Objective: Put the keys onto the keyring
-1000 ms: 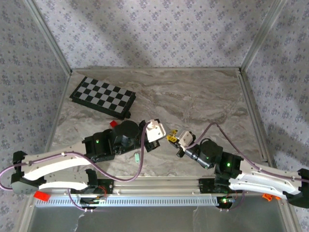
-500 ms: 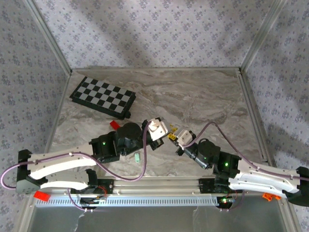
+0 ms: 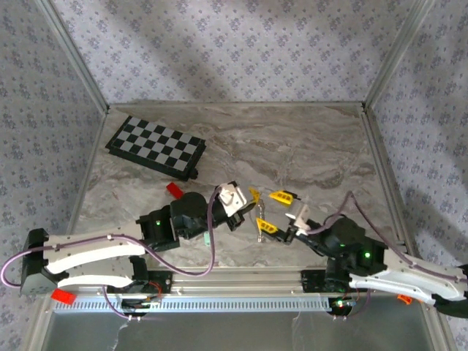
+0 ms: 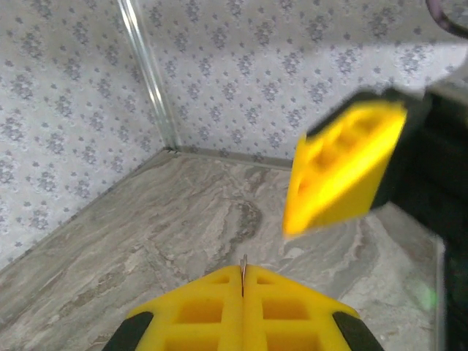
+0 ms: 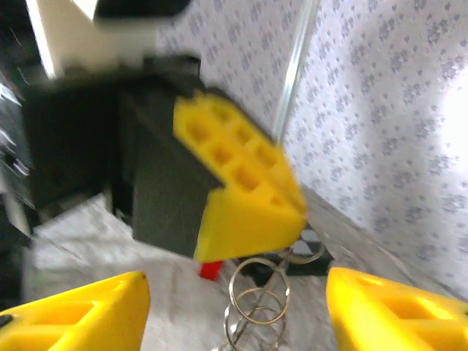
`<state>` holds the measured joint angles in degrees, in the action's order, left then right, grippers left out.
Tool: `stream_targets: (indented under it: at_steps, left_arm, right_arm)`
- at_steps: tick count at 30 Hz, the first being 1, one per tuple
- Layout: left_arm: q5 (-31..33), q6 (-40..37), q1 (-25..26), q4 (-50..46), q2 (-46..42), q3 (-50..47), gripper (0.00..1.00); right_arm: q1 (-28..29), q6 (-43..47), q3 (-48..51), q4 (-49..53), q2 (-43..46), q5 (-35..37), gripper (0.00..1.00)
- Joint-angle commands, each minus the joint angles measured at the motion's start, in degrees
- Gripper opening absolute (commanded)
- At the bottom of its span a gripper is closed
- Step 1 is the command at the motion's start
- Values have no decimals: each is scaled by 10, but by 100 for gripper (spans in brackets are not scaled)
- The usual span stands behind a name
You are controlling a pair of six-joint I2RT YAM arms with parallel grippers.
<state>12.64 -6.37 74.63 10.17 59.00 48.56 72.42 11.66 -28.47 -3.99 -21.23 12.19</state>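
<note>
My left gripper (image 3: 254,195) is shut on the keyring (image 3: 259,217), a bunch of thin silvery wire loops that hangs below its yellow fingertips above the table's middle. In the left wrist view the yellow pads (image 4: 205,307) press together on a thin metal edge (image 4: 243,265). My right gripper (image 3: 275,212) stands open around the hanging loops without touching them. The right wrist view shows the rings (image 5: 259,296) dangling between its spread fingers (image 5: 80,311), under the left gripper's yellow finger (image 5: 245,194). A mint-green key (image 3: 208,237) lies on the table beside the left arm's cable.
A folded chessboard (image 3: 155,147) lies at the back left. A small red block (image 3: 173,189) sits just in front of it, close to the left wrist. Metal frame rails and patterned walls enclose the marble table (image 3: 307,146).
My right gripper has opened wide and drawn back to the right, off the keyring. The left gripper has barely moved, still shut on the ring, which now hangs free.
</note>
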Motion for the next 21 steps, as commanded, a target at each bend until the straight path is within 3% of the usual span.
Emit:
stream_targets:
  at_steps: [1,5,14,21]
  left_arm:
    - [-57,-15,-1,50,-42,-7,0]
    - [-112,-20,-7,45,-73,-13,0]
    - [-242,-10,-22,44,-96,-11,0]
    - [-286,-4,-29,51,-95,-9,0]
  right_arm:
    - [2,-9,-34,51,38,-72,71]
    - [2,-14,-60,94,53,-115,68]
    - [0,-6,-94,82,26,-168,50]
    - [0,7,-99,41,-11,-131,44]
